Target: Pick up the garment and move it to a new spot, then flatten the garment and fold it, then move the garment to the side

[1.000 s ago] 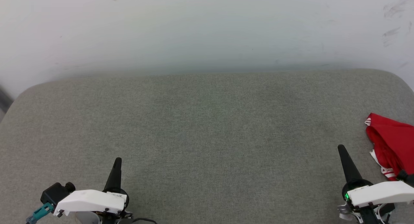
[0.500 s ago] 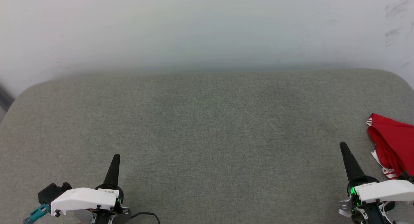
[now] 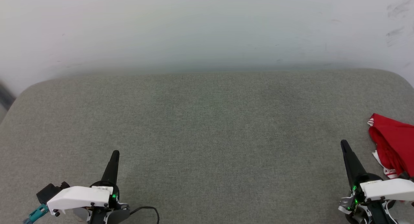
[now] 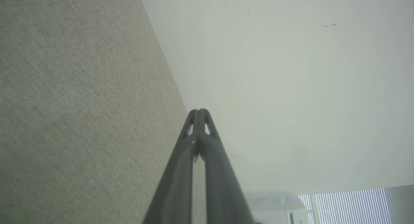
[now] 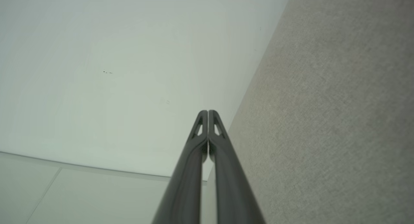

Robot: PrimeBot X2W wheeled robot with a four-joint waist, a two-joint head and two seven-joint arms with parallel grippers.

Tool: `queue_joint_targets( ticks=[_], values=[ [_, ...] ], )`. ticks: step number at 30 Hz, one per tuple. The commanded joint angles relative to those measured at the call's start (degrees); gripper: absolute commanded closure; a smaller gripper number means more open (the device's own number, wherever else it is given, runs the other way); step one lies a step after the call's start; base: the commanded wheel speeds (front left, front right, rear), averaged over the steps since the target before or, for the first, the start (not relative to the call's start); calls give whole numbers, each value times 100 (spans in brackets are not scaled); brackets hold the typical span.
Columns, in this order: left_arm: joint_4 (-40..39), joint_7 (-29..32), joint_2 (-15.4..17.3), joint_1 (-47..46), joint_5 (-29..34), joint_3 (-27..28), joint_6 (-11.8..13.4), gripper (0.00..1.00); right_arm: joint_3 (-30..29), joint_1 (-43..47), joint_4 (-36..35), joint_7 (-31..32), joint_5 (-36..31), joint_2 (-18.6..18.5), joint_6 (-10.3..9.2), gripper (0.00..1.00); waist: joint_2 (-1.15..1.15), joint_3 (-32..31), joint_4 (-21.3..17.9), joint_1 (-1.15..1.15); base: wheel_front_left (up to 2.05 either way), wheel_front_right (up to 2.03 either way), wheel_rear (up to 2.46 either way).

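Observation:
The garment (image 3: 394,146), red with white striped trim, lies bunched at the far right edge of the head view on the grey cushioned surface (image 3: 207,130). It is cut off by the frame, so no letters or number show. Just left of it, apart from the cloth, my right gripper (image 3: 343,143) points up the view and is shut with nothing in it (image 5: 208,112). My left gripper (image 3: 115,153) sits low at the left, far from the garment, also shut and empty (image 4: 198,110).
A pale wall (image 3: 207,30) rises directly behind the cushion's back edge. A black cable (image 3: 147,210) loops beside the left wrist. Blinds (image 4: 352,206) show in the corner of the left wrist view. The broad middle of the cushion is bare fabric.
Both grippers have drifted slightly: the left tip rose in the view and its wrist shifted slightly left, while the right shifted a little up and right. The garment stayed put.

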Motion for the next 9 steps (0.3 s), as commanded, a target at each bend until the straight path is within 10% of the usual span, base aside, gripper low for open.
queue_joint_targets(
  ticks=[1, 9],
  values=[
    [-34, 39, -4, -102, -141, 43, -39, 100, -26, -111, 4, 18, 155, 22, -1, 100, 0, 2, 3, 0, 0, 0, 0],
    [-29, 122, -27, -126, -436, 103, -76, 100, -55, -140, 47, 62, 468, 35, -1, 100, 0, 8, 15, 0, 0, 0, 0]
  ],
)
